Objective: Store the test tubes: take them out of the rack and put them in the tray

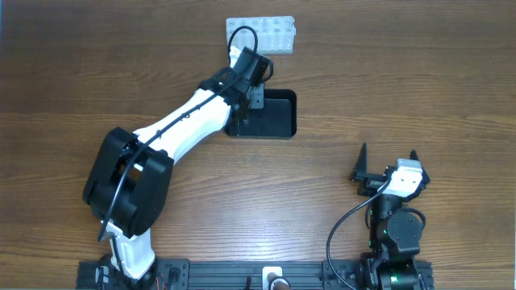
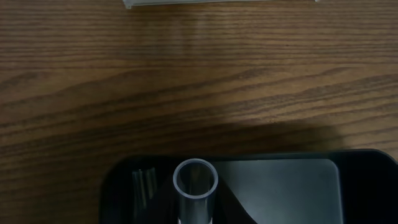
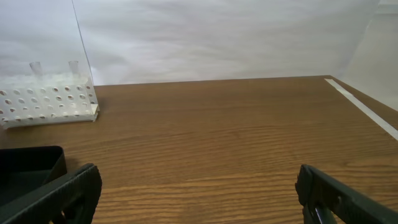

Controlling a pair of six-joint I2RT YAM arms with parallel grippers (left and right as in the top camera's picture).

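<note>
Top view: the left arm runs from its base at the lower left of the frame diagonally up to the upper centre, where the left gripper [image 1: 254, 101] sits over the left part of the black tray [image 1: 278, 121]; the white rack [image 1: 262, 36] lies just above the tray at the top centre, close to it but apart; both rest on the wooden table [image 1: 419, 64]. Left wrist view: the jaws are closed on a clear test tube [image 2: 195, 202], open mouth towards the camera, positioned over the tray interior near the tray wall that faces the rack; whether the tube touches the tray floor cannot be told; pale streaks [image 2: 144, 186] on the tray floor beside the tube cannot be identified. Right arm: folded close to its base at the lower right of the top view, well apart from tray and rack; the right gripper [image 1: 389, 157] has its jaws spread wide and holds nothing; it is above bare table. Right wrist view: two standing tubes [image 3: 35, 67] show in the rack, side by side near one end; a corner of the tray lies nearer the camera than the rack
</note>
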